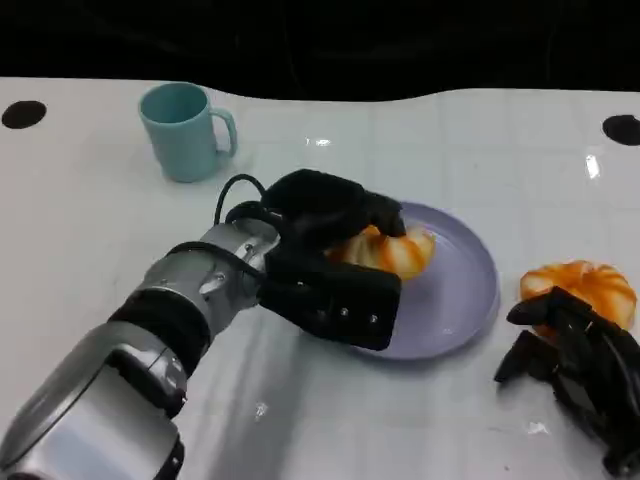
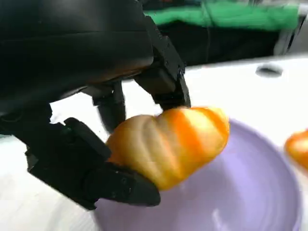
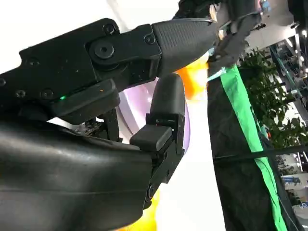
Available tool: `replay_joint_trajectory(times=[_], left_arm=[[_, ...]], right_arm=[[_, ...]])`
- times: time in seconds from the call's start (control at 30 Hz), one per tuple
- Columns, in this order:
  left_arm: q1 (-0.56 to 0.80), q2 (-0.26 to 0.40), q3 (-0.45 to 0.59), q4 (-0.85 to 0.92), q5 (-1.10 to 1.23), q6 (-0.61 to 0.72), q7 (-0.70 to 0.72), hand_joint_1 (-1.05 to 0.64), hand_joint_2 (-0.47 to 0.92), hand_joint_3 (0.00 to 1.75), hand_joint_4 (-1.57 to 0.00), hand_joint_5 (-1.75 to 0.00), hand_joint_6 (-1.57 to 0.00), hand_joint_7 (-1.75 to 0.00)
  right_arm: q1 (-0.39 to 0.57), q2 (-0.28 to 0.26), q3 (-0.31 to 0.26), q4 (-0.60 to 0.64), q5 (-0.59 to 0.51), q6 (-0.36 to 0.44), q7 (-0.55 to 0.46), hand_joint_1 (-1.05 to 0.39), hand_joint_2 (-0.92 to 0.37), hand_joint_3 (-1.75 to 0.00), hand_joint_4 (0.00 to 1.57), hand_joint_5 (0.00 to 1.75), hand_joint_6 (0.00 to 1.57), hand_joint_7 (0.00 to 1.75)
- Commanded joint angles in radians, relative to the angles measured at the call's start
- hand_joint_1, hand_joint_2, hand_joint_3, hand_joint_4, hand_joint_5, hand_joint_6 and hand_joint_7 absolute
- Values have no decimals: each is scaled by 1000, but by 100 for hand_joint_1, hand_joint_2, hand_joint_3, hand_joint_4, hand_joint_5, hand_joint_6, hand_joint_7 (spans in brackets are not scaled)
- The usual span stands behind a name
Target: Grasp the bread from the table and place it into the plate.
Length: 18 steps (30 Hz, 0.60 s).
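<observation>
1. fingers of the left hand are opening around the bread, from above and from below, and the bread is over the near-left part of the plate.
2. in the left wrist view the bread seems a little above the plate floor; i cannot tell if it touches.
3. i judge the grasp is done and the carry nearly done; what is left is to lower it, finish opening the fingers and pull the hand away.
4. the bread is a ridged, croissant-like roll, glossy orange and pale yellow, probably a light plastic toy.
5. the plate is round, shallow, smooth lilac with a raised rim.
6. a second bread lies on the shiny white table beside the plate, just beyond the right hand; its fingers are loosely bent and hold nothing that i can see.
7. a teal mug stands well apart.
</observation>
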Motion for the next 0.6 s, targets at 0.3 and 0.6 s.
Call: replay_joint_trajectory(times=[0.3, 0.6], left_arm=[[-27, 36, -12, -43, 20, 46, -45, -104, 92, 83, 0, -14, -15, 0], [-16, 50, 9, -55, 3, 27, -26, -105, 92, 84, -1, -16, -17, -1]], right_arm=[[14, -12, -3, 16, 2, 17, 7, -54, -92, -27, 65, 159, 60, 124], [16, -10, -6, 8, 5, 28, 4, -54, -92, -23, 67, 157, 62, 120]])
